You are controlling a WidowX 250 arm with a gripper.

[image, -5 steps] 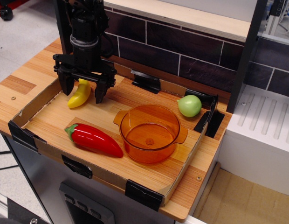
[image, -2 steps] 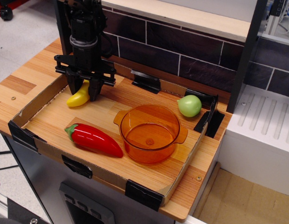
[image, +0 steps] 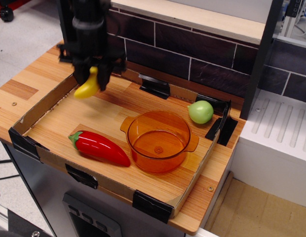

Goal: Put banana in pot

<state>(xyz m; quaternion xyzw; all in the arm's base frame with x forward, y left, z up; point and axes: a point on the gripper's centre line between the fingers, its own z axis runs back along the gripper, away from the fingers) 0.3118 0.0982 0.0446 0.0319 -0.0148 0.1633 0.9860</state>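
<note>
My black gripper (image: 93, 78) is shut on the yellow banana (image: 88, 87) and holds it in the air above the back left part of the wooden tray. The banana hangs tilted, its lower end pointing down and left. The transparent orange pot (image: 158, 140) stands empty on the tray, to the right of and nearer than the gripper.
A red pepper (image: 99, 147) lies at the tray's front left, beside the pot. A green round fruit (image: 200, 112) sits at the back right. Low cardboard walls (image: 40, 106) with black corner clips ring the tray. A dark tiled wall (image: 182, 49) stands behind.
The gripper closed its fingers on the banana, then rose, lifting it off the tray floor. The pot, pepper and green fruit stayed put.
</note>
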